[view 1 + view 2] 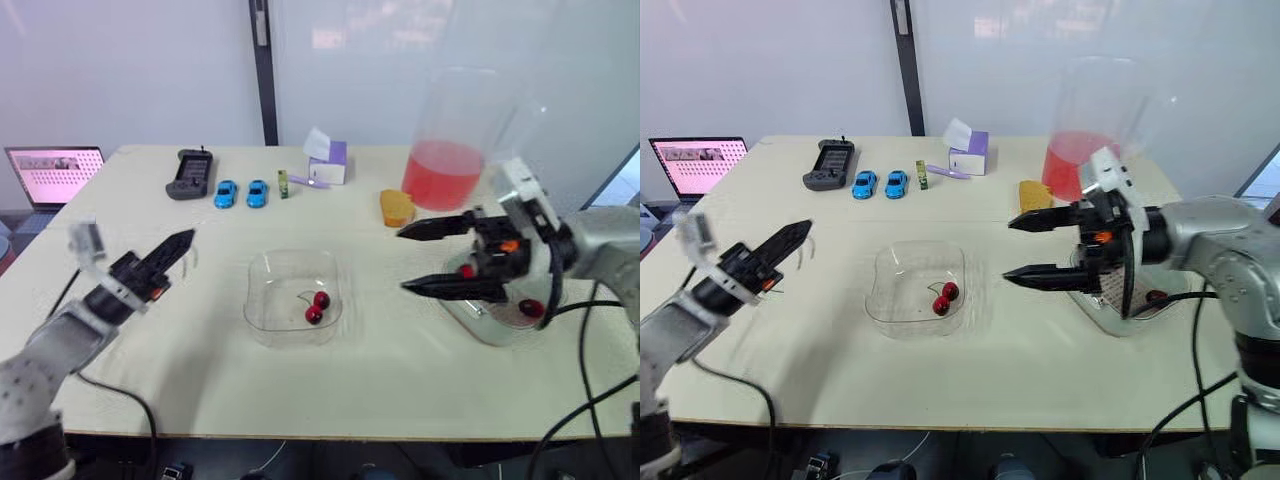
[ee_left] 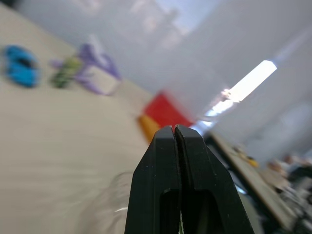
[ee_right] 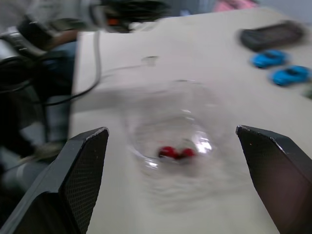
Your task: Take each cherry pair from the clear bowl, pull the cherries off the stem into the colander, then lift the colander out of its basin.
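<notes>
A clear bowl sits mid-table and holds one pair of red cherries on a stem; the same cherries appear in the right wrist view. My right gripper is open wide, its fingers pointing left toward the bowl, hovering just left of the white colander in its basin. A red cherry lies in the colander. My left gripper is shut on a cherry stem, raised over the table left of the bowl.
At the back stand a game controller, two blue toy cars, a purple-and-white box, an orange object and a tall jug of red liquid. A laptop sits off the left edge. Cables hang at the front edge.
</notes>
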Robot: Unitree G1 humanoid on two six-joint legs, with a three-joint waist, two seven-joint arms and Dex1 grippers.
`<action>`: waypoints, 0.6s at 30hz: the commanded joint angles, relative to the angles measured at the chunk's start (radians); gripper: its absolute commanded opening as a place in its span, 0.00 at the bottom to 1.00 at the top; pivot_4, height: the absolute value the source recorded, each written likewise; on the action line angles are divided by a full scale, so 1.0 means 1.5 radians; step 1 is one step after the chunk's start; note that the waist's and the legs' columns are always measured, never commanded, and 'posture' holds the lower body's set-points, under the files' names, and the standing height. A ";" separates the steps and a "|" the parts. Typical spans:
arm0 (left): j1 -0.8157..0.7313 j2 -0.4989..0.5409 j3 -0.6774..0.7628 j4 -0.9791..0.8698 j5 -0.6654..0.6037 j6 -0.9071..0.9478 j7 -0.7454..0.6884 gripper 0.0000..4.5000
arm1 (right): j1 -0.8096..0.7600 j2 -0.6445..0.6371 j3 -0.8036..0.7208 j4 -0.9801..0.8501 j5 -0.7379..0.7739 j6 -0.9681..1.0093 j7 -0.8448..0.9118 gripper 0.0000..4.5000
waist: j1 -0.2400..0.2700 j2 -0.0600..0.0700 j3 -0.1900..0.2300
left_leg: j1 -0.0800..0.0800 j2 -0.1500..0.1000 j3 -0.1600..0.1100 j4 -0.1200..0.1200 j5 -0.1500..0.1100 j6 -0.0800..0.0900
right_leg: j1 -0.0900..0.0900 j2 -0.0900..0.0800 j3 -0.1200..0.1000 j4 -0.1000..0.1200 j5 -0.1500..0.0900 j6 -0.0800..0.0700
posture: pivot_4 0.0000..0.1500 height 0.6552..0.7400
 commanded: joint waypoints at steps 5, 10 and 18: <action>0.132 -0.017 0.071 0.003 0.133 -0.085 0.134 0.00 | -0.064 0.074 0.036 0.001 0.044 -0.036 0.035 1.00 | 0.002 -0.001 0.000 | 0.000 0.000 0.000 0.000 0.000 0.000 | 0.000 0.001 0.000 0.000 0.000 0.000 | 1.00 1.00; 0.127 -0.012 0.058 0.031 0.168 -0.094 0.144 0.00 | -0.072 0.098 0.072 0.027 0.010 -0.057 0.031 1.00 | 0.007 -0.001 -0.001 | 0.000 0.000 0.000 0.000 0.000 0.000 | 0.000 0.000 -0.001 0.000 0.000 0.000 | 1.00 1.00; 0.050 -0.005 0.029 0.098 0.225 -0.107 0.130 0.29 | -0.073 0.116 0.091 0.033 -0.020 -0.064 -0.003 1.00 | 0.006 -0.001 -0.001 | 0.000 0.000 0.000 0.000 0.000 0.000 | 0.000 0.001 -0.001 0.000 0.000 0.000 | 1.00 1.00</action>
